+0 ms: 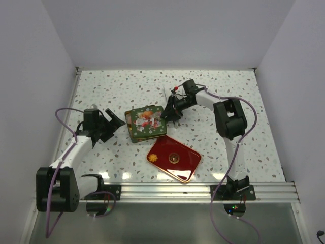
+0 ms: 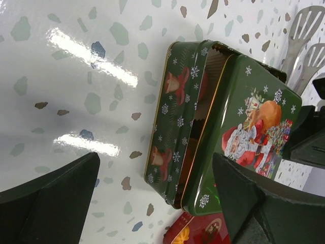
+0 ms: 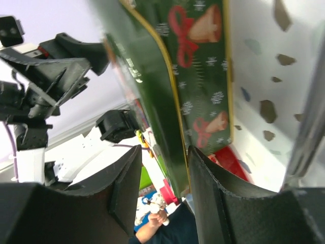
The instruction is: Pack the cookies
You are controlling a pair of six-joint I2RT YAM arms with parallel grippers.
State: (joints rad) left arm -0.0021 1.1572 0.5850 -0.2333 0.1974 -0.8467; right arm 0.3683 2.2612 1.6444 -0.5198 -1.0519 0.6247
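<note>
Top external | orange flower-shaped cookie (image 1: 153,158) and dark brown round cookie (image 1: 174,158) on glossy red rectangular tray (image 1: 189,163), near green Christmas metal tin (image 2: 175,122) | right jaws closing on its tilted lid (image 2: 244,101) | left jaws spread wide

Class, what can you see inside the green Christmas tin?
The Santa lid sits ajar on the green tin. Through the gap, only dim brown shapes and a pleated edge show; the lid covers everything else inside.
</note>
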